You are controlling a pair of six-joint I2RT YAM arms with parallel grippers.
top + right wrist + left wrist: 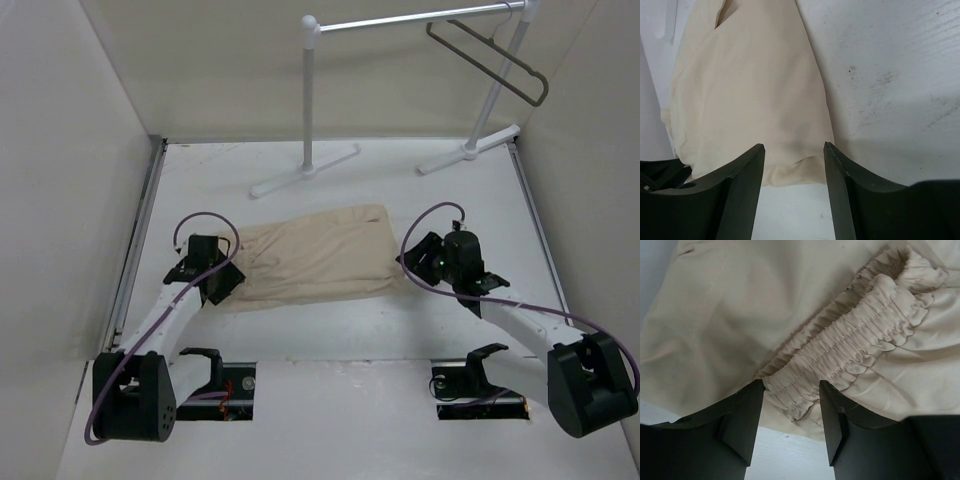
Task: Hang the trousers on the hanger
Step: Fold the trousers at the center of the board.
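Observation:
The beige trousers (315, 257) lie folded flat across the middle of the white table. The dark hanger (490, 58) hangs on the white rack at the back right. My left gripper (232, 268) is open at the trousers' left end; in the left wrist view (791, 390) its jaws straddle the gathered elastic waistband (860, 335). My right gripper (415, 262) is open at the trousers' right end; in the right wrist view (794, 152) the jaws frame the cloth's near corner (790, 170) without closing on it.
A white tubular garment rack (310, 100) stands at the back on two feet. White walls enclose the table on the left, right and back. Both arm bases sit at the near edge.

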